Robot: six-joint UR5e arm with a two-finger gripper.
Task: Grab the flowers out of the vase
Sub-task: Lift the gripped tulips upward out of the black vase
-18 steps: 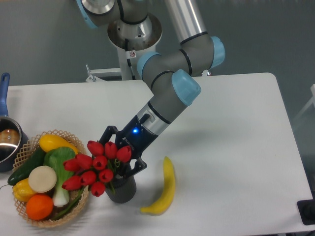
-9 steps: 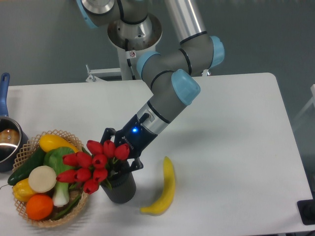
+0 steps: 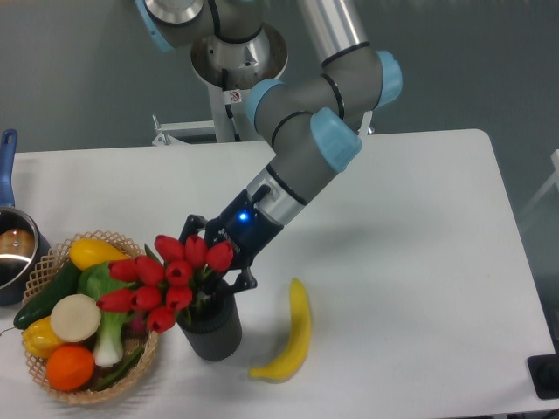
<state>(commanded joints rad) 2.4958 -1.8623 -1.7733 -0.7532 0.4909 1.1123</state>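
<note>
The flowers (image 3: 170, 278), a bunch of red tulip buds with green leaves, lean left out of the vase (image 3: 213, 330), a short dark grey ribbed cylinder near the table's front edge. Their stems still reach down into its mouth. My gripper (image 3: 212, 262) comes in from the upper right and sits just behind the buds, above the vase mouth. Its black fingers (image 3: 243, 281) straddle the stems and look shut on them, though the buds hide the contact point.
A woven basket (image 3: 52, 262) of vegetables and fruit stands at the left, partly hidden by the flower heads. A banana (image 3: 289, 336) lies right of the vase. A blue-handled pot (image 3: 12, 249) sits at the far left edge.
The gripper and the flowers have risen a little, and the arm's forearm has lifted. More of the vase's mouth shows below the bunch. The vase, banana and basket have not moved.
</note>
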